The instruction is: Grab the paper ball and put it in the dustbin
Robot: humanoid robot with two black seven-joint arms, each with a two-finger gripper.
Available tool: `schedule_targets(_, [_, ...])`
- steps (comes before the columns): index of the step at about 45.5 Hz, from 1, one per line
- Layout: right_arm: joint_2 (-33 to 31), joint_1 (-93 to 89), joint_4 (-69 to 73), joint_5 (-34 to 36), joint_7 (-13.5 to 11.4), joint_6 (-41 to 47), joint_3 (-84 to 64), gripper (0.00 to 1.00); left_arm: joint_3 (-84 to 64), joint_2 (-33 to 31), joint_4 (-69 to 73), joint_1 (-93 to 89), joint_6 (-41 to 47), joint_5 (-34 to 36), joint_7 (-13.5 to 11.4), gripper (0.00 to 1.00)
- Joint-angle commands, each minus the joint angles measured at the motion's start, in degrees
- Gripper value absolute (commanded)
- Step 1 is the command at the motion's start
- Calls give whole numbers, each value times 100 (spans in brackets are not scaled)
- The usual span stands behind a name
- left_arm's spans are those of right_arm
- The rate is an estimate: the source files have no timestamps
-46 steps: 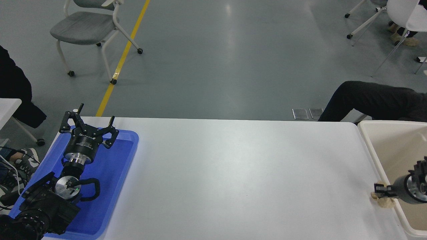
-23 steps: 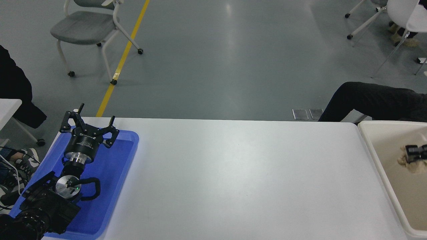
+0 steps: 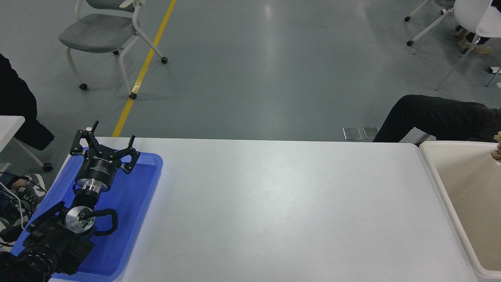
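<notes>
You are looking at the dustbin sitting at the white table's right end. The paper ball is showing at its far edge, over the bin; your right gripper is lying out of view, so release is unconfirmed. Your left gripper is resting spread over the blue tray, far left of the dustbin.

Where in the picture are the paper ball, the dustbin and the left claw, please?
paper ball (image 3: pixel 498 151): head view, its visible sliver at the right edge.
dustbin (image 3: pixel 433 167): head view, left rim.
left claw (image 3: pixel 105 145): head view, between its fingertips.
</notes>
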Motion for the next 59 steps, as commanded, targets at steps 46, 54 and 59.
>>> schedule_targets(46, [1885, -5253, -4710, 1684, 351, -3587, 25, 0, -7, 9, 0, 0, 0, -7, -9, 100])
schedule_targets(54, [2667, -6142, -5625, 2950, 343, -3657, 25, 0, -7, 9, 0, 8, 0, -7, -9, 100])
schedule_targets(59, [2914, -6335, -5757, 3320, 334, -3666, 25, 0, 1, 17, 0, 9, 0, -7, -18, 100])
